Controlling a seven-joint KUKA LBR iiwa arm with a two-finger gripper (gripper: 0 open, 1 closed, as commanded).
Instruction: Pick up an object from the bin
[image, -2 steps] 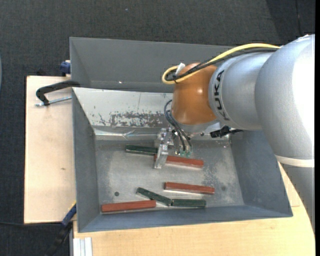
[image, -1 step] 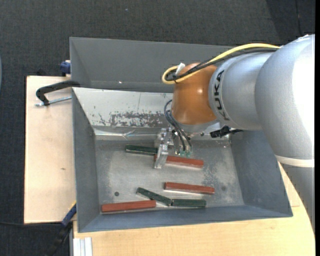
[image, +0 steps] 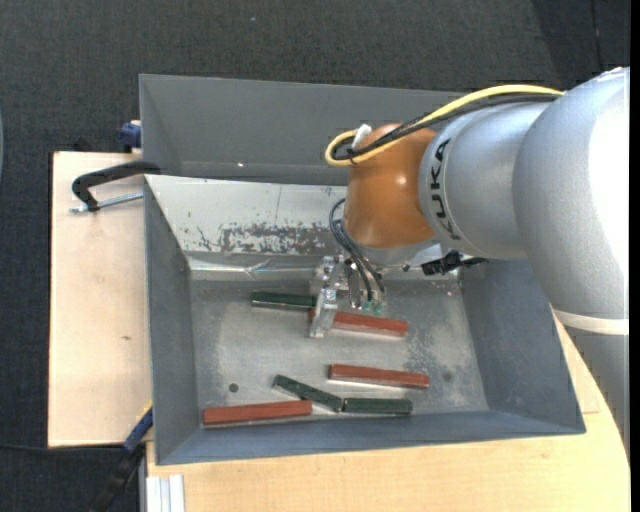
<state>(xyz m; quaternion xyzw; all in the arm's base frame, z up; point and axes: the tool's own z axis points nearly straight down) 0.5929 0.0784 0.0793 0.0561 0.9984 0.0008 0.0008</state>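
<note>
The arm (image: 520, 170) comes into the grey bin (image: 165, 330) from the right, its orange cover (image: 385, 195) hanging above the back of the floor. The gripper (image: 323, 312) is down low near the middle of the bin, right at the left end of a flat red bar (image: 375, 324) that lies level. It looks to be touching that end, though I can't be sure. Whether the tool is spread or closed I cannot tell from here. Just to its left lies a dark green bar (image: 280, 300), its right end reaching the gripper. Nearer the front, well apart from the gripper, lie 4 more: a second red stick (image: 380, 377), a slanted green stick (image: 305, 391) meeting a level green stick (image: 378, 407), and a long red stick (image: 257, 411) beside the front wall.
</note>
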